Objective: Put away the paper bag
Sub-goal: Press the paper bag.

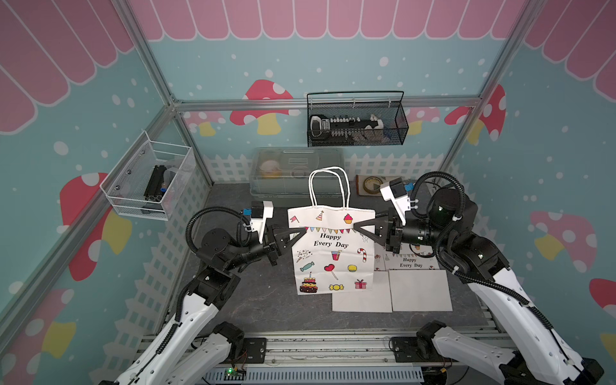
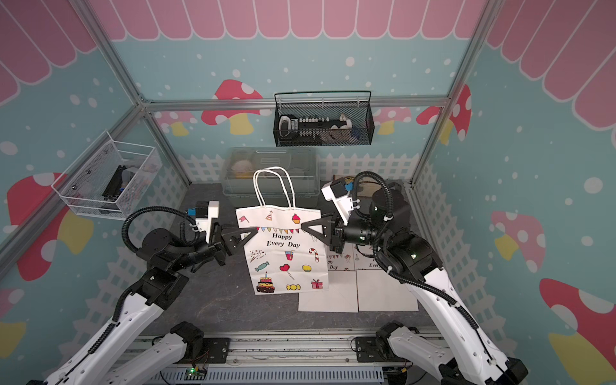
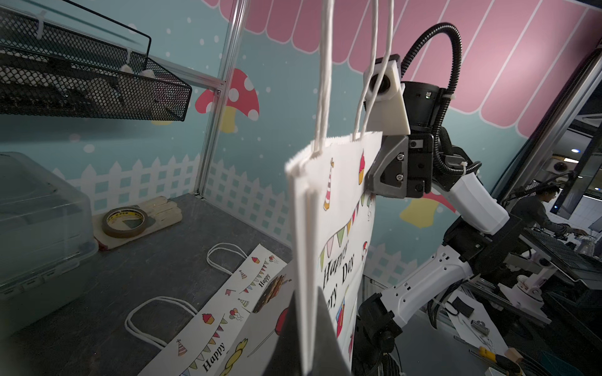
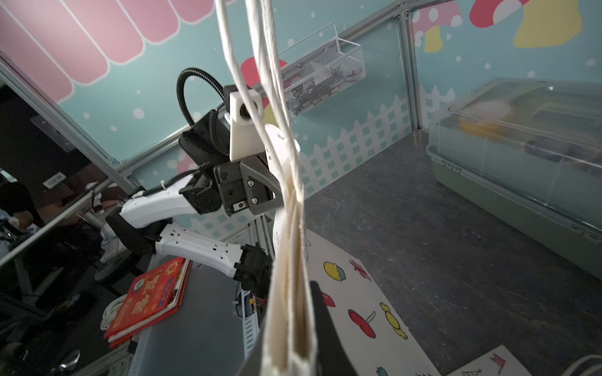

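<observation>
In both top views the paper bag [image 1: 330, 253] hangs in the air above mid-table, folded flat, its printed face up towards the camera and its mouth at 12 o'clock. The left gripper [image 1: 301, 230] comes in from 9 o'clock and is closed on the bag's left edge, just under the mouth. The right gripper [image 1: 356, 226] comes in from 3 o'clock and pinches the opposite edge at the same height (in the right wrist view the folded paper sits squeezed between its fingers). The bag is stretched between the two. Its twin handles [image 3: 323, 81] stand up from the mouth, and its lower part slopes down towards 6 o'clock; the bottom edge is clear of the table [image 1: 260, 300].

At 12 o'clock, close behind the handles, stands a clear lidded box [image 1: 263, 190]. From 4 to 5 o'clock more flat bags [image 1: 420, 293] lie on the table, and the held bag overlaps their near corner. A tape roll [image 1: 371, 185] lies at 1 o'clock. A black mesh basket [image 1: 396, 133] hangs on the back wall at 12 to 1 o'clock, and a white wire basket [image 1: 133, 203] hangs on the side wall at 10 o'clock. Bare tabletop shows from 7 to 9 o'clock.
</observation>
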Controlling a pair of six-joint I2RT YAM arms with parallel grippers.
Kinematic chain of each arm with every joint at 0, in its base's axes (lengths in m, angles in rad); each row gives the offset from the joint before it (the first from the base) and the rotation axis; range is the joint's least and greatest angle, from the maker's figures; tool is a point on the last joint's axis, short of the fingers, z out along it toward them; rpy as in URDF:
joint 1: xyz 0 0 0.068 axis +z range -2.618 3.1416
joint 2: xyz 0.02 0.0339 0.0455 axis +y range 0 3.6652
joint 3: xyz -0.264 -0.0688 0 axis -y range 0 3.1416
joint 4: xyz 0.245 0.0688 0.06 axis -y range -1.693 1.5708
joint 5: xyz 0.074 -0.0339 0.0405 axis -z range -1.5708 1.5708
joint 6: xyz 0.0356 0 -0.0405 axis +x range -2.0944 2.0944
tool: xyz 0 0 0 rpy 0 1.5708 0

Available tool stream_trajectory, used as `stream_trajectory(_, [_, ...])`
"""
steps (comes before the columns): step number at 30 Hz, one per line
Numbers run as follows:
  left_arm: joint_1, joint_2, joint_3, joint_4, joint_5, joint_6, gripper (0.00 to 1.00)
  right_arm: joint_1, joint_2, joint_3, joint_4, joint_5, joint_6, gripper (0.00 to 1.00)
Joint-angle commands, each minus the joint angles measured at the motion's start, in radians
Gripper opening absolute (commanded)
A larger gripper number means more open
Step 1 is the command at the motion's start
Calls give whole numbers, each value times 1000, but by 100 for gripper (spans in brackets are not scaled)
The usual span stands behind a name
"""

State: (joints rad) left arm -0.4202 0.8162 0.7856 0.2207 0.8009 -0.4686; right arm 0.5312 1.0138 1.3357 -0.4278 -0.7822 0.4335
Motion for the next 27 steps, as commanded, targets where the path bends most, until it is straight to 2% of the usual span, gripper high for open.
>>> stream_trajectory(1, [5,13,4,23,-1,-23,3,6,-17,-7,40,18,-12,6])
stream_trajectory(5, [6,32,10,33,1,-39,24,7,-18,-17,45,23,-12,0])
stream_trajectory(8, [6,38,15,19,0,-39,37,7,-21,-30,49,31,-8,0])
stream_trajectory(10, [6,34,11,19,-5,-41,52,7,-30,-40,49,42,-12,0])
stream_trajectory(12, [6,29,10,1,-8,-35,73,5,-38,-44,47,46,-15,0])
stream_trajectory(14, [6,25,14,-22,1,-20,83,5,-46,-41,46,44,-17,0])
stream_trajectory(16, [6,21,14,-35,2,-12,87,3,-46,-31,39,37,-21,0])
stream_trajectory(27, [-3,20,8,-25,61,-19,86,-25,-15,27,-5,-63,-24,0])
